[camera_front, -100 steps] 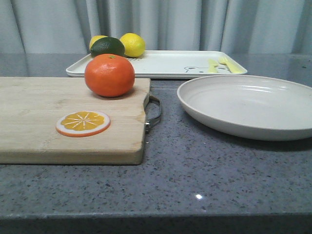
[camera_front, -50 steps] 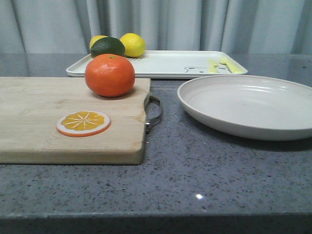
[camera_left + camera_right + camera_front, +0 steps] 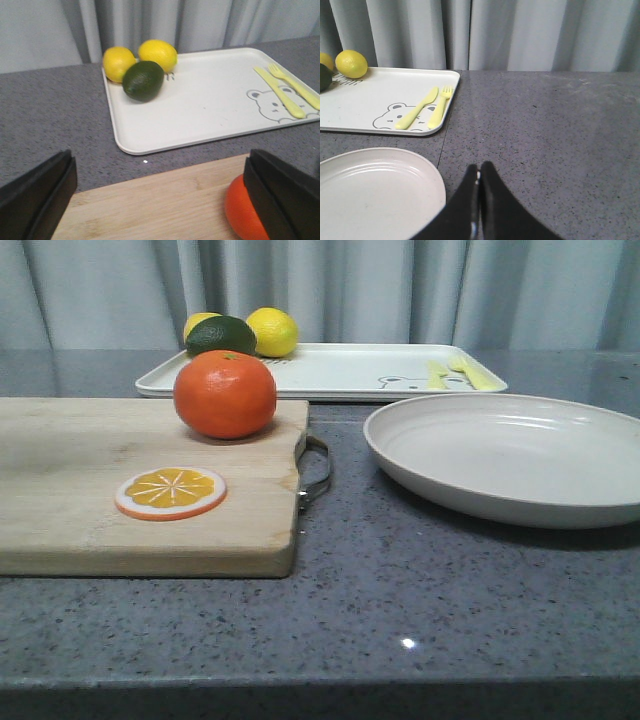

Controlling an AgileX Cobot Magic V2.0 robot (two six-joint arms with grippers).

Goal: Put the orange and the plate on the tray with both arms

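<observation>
While the left hand (image 3: 160,200) stands wide open, its two dark fingers (image 3: 35,197) far apart above the wooden cutting board (image 3: 140,485), the orange (image 3: 225,393) sits on that board just beside one finger; whether they touch cannot be told. An orange slice disc (image 3: 170,492) lies flat on the board nearer the front edge, apart from the whole fruit. At the board's right end a metal handle (image 3: 316,470) sticks out over the grey worktop (image 3: 400,610).

On the other side, the right hand (image 3: 479,195) is closed, fingertips pressed together with nothing between them, above bare worktop just beside the rim of the plate (image 3: 515,455). This plate rests on the worktop to the right of the board, near the tray (image 3: 340,370) but apart from it.

Farther back, the tray lies flat and carries two lemons (image 3: 271,331) and a dark green fruit (image 3: 220,335) at its left end, and a yellow knife and fork (image 3: 427,106) by the bear drawing (image 3: 395,114) at its right. Grey curtains (image 3: 400,290) hang behind.
</observation>
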